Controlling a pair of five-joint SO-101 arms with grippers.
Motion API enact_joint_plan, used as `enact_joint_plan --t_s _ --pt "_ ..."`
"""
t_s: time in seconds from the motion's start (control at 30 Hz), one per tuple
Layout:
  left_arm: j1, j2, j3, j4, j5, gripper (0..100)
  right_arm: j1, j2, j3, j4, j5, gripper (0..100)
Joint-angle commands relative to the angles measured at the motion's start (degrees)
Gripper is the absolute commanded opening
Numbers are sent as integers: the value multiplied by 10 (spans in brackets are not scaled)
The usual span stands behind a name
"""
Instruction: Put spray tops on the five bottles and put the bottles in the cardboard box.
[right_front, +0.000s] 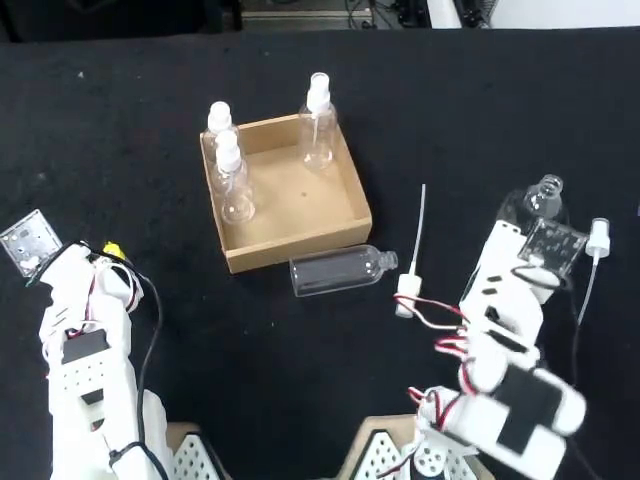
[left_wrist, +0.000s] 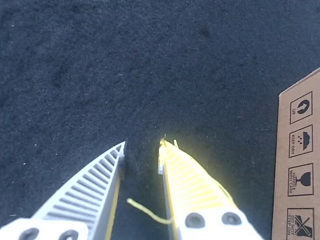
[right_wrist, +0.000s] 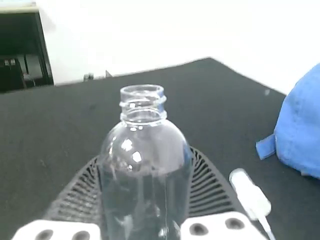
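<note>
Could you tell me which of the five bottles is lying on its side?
The uncapped bottle on the table beside the cardboard box. Three capped bottles stand in the box, and the other uncapped bottle is upright in the right hand.

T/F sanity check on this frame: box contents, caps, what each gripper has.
1. Three capped bottles stand in the cardboard box. True.
2. The lying bottle beside the box wears a spray top. False: its neck is bare.
3. The right gripper holds an uncapped bottle upright. True.
4. The left gripper grips a spray top. False: it is open and empty above the table.
5. Two spray tops lie in the box. False: both loose spray tops lie on the table outside it.
</note>
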Motion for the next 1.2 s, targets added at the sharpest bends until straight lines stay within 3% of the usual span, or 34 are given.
enact_joint_plan --t_s 0.0,0.17,0.37,0.6,0.8,1.03,1.17 --pt "-7 -9 -4 -13 -4 94 4 63 -2 -125 -4 12" --pt "-7 -9 -4 -13 -4 94 4 155 -14 -230 5 12" --pt "-7 -9 -4 -13 -4 93 9 262 -69 -251 36 12" --pt "-7 -9 -4 -13 -4 94 10 342 -24 -418 39 12" --pt "-7 -9 -4 -13 -4 94 -2 367 -11 -410 41 15" --pt "-7 -9 -4 -13 -4 95 -1 380 -10 -411 41 175" --pt "-7 -9 -4 -13 -4 95 -3 380 -10 -413 41 194"
